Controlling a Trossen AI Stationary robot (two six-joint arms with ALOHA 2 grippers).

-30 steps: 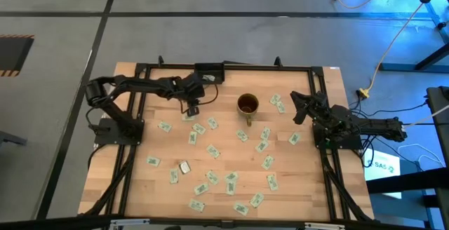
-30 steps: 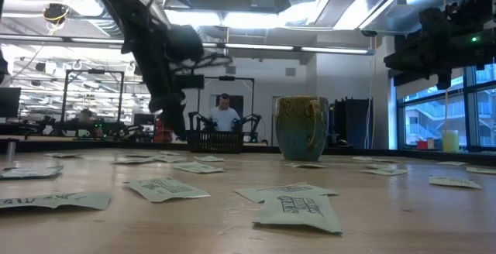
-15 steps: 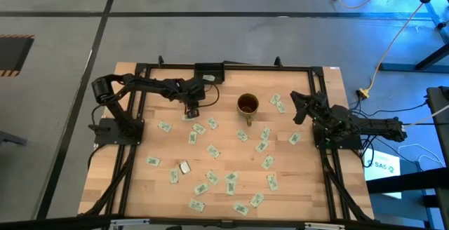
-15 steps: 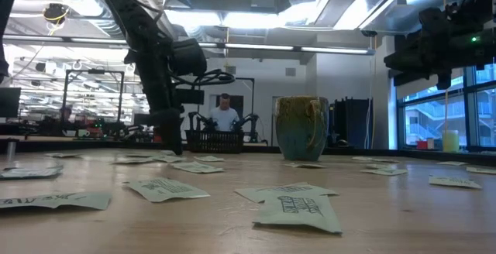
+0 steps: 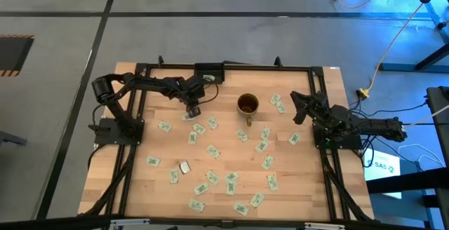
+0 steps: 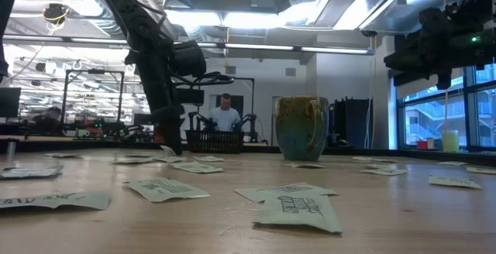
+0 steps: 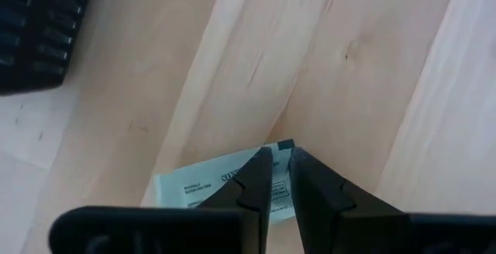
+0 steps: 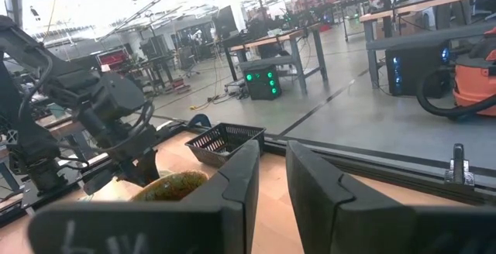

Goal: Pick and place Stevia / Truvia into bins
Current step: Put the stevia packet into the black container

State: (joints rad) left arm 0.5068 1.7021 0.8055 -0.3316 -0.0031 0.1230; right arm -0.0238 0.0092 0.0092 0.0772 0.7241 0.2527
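Note:
Many white-and-green Stevia sachets (image 5: 212, 151) lie flat and scattered over the wooden table. The brown-gold mug (image 5: 247, 104) stands upright at the far middle, and the black tray (image 5: 208, 69) sits at the far edge. My left gripper (image 7: 280, 159) points steeply down on one sachet (image 7: 203, 184) to the left of the mug. Its fingers are open by only a narrow gap. My right gripper (image 8: 273, 178) waits slightly open above the table's right side, holding nothing. My left gripper comes from above, pointing steeply down, with its fingertips (image 7: 260, 165) set on one end of the sachet (image 7: 284, 147). A strip of that end shows in the narrow gap between them. The sachet lies flat on the table.
Other sachets (image 5: 198, 127) lie close by on the near side of the left gripper, and more are spread toward the near edge. A person (image 6: 225, 116) is in the room beyond the far edge, behind the tray (image 6: 213, 141). The right arm (image 5: 337, 121) is folded at the right edge.
My left gripper has come down from a little above the table onto the sachet left of the mug, tipping more nearly upright. The sachets, mug and tray have kept their places.

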